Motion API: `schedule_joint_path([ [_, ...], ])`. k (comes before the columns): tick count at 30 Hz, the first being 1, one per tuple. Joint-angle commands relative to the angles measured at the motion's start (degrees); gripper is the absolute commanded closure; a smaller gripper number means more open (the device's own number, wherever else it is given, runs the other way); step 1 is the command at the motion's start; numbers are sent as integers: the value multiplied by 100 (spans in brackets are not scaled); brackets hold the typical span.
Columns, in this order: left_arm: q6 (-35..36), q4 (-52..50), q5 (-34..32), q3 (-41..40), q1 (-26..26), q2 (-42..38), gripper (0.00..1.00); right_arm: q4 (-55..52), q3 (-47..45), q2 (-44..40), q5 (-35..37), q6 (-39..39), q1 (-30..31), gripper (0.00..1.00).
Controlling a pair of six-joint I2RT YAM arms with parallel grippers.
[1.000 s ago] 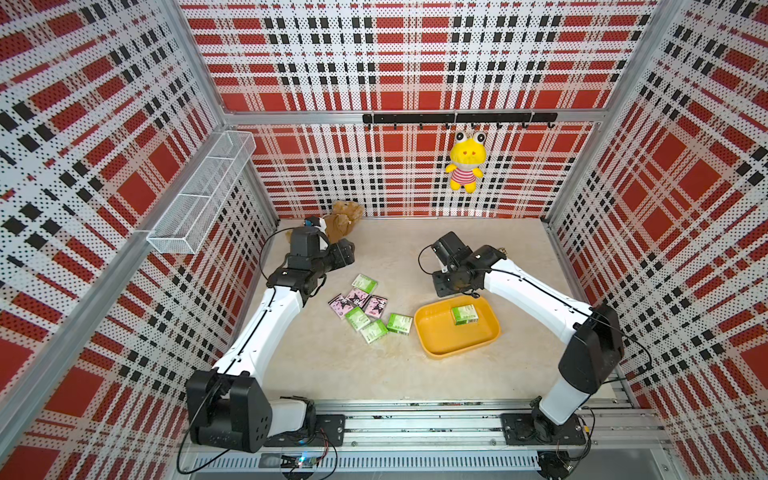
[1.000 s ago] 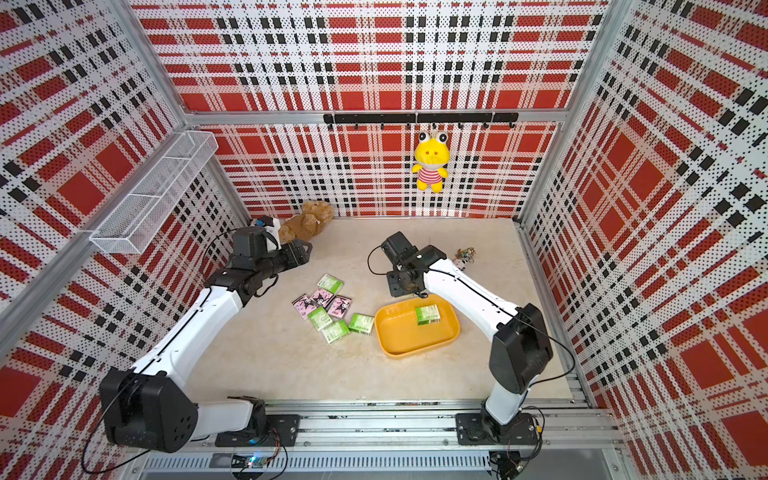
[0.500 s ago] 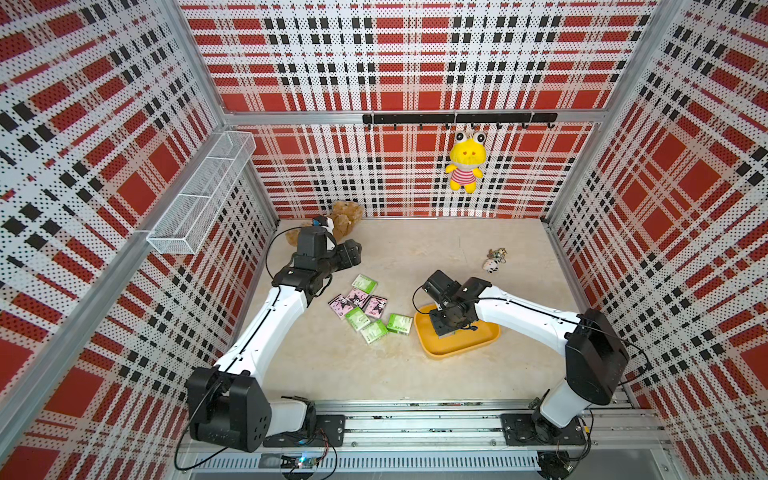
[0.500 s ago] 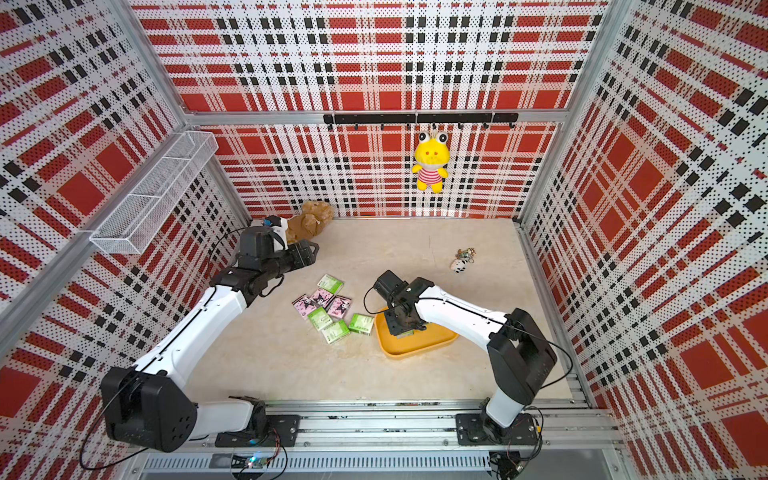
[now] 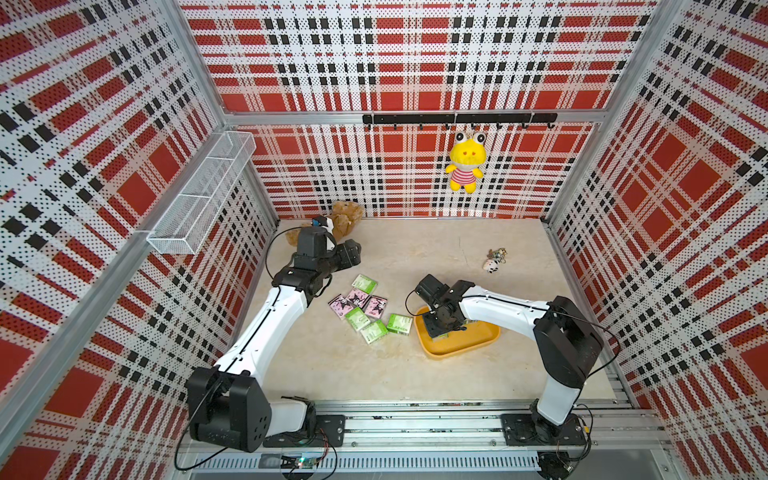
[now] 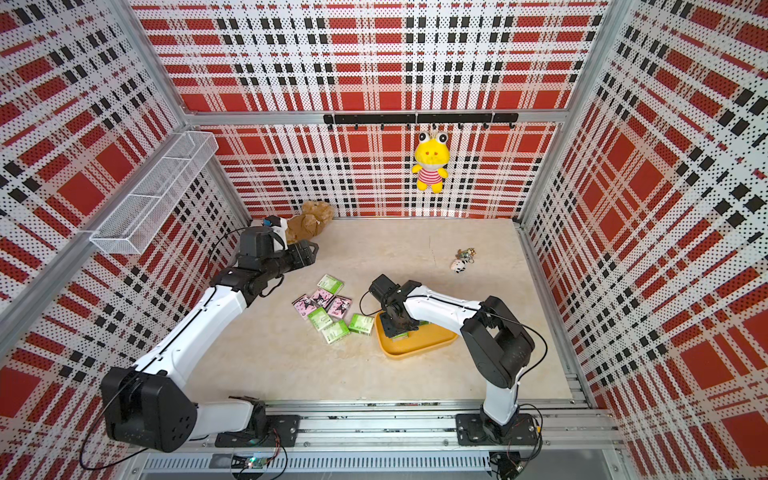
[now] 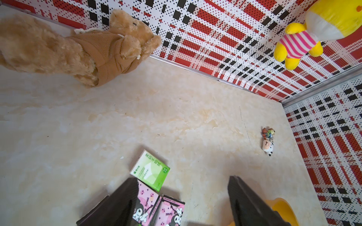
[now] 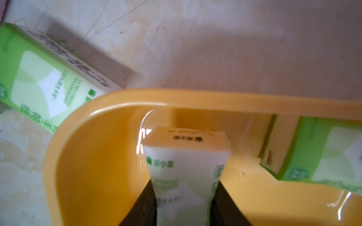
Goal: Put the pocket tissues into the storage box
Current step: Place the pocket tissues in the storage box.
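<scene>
One green pack (image 8: 186, 148) is clamped in the right claw (image 8: 184, 184), low inside the yellow box (image 8: 195, 97), likely for a gentle drop beside a second pack (image 8: 313, 148). Left claw (image 7: 183, 179) hangs open near seven loose packs (image 5: 357, 297).

Top views: right gripper (image 5: 439, 326) hides most of the held pack (image 8: 186, 166) and part of the tray (image 5: 473, 340). Right wrist: pack print blurred; second pack (image 8: 317, 152) cut off. Left wrist: pink packs (image 7: 148, 205) cropped at frame edge.
</scene>
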Motion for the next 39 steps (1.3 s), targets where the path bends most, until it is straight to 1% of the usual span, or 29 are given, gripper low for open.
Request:
schedule_joint_path([
  [1, 29, -47, -73, 12, 3, 59, 21, 171, 166, 133, -34, -44, 40, 59],
  [6, 60, -48, -78, 13, -5, 81, 21, 139, 404, 388, -65, -115, 36, 58],
  [12, 119, -44, -69, -5, 78, 68, 21, 201, 437, 572, -155, -111, 37, 56],
  [19, 133, -51, -35, 0, 81, 118, 21, 311, 434, 643, -240, -101, 39, 52],
  [24, 144, -57, 2, 2, 68, 164, 21, 312, 539, 704, -303, -97, 47, 45],
  [26, 144, -59, 1, 8, 70, 167, 21, 303, 550, 693, -311, -84, 47, 41],
  [29, 162, -75, 1, 22, 68, 173, 21, 279, 555, 635, -296, -69, 47, 39],
  [39, 162, -94, 39, 89, 68, 166, 21, -349, 963, 234, 27, -274, 47, 33],
])
